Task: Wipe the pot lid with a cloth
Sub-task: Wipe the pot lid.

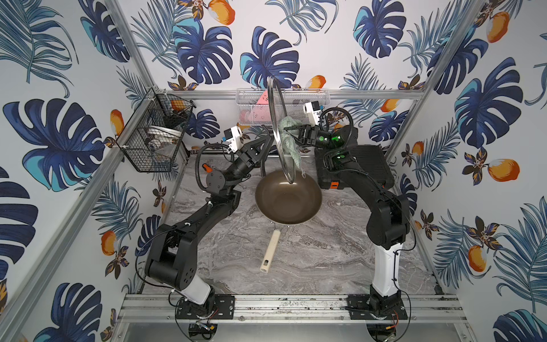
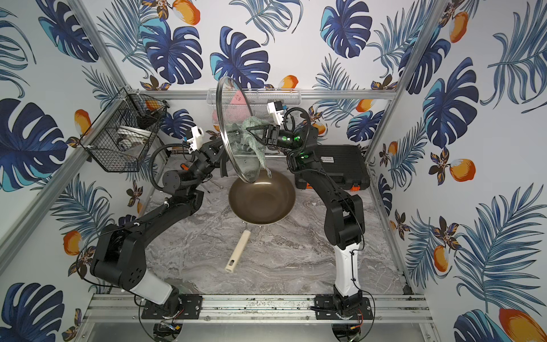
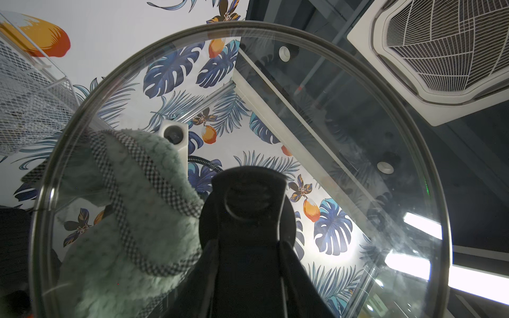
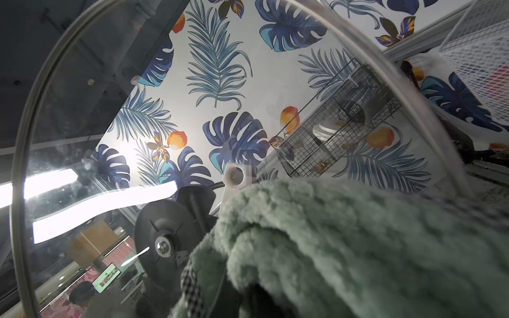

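The black wire basket on the left wall holds white plates. The white mesh basket on the back rail holds something pink. The brown frying pan sits on the grey marble worktop and shows its bare inside. A black case lies at the back right. Leaf wallpaper covers the walls.

The pot lid stands on edge in the air over the pan's back rim. The left gripper has its fingers clamped on the lid's black handle. The right gripper has its fingers squeezed together on the cloth, which lies against the glass.

Open marble stretches from the pan's cream handle to the front rail.
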`<state>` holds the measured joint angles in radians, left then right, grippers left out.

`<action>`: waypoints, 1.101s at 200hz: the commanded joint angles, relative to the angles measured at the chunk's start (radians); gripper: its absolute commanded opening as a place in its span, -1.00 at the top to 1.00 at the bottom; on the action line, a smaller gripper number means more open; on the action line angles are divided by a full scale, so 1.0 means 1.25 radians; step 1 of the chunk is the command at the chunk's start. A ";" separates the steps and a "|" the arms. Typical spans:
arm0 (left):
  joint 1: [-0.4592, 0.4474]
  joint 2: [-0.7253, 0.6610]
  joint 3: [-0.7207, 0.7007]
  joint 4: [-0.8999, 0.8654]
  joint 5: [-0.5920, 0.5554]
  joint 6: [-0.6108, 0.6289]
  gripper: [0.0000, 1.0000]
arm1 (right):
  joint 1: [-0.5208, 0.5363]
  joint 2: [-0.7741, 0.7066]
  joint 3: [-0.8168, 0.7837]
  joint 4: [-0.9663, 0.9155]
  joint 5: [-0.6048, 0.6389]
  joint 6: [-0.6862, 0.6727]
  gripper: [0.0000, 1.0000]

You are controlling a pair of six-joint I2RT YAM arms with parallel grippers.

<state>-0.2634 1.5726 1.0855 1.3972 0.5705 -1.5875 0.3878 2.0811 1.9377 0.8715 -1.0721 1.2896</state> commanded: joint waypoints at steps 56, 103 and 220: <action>-0.010 -0.021 -0.027 0.118 0.036 -0.046 1.00 | -0.002 0.073 0.184 -0.150 0.015 -0.060 1.00; -0.021 -0.005 -0.044 0.118 0.038 -0.039 1.00 | -0.001 0.122 0.301 -0.135 0.029 -0.018 1.00; -0.026 0.078 -0.036 0.118 0.015 -0.009 1.00 | 0.016 0.008 0.144 0.132 0.027 0.139 1.00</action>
<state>-0.2943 1.6527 1.0149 1.4128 0.6102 -1.6009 0.3973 2.1441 2.1937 0.8459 -1.0298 1.3621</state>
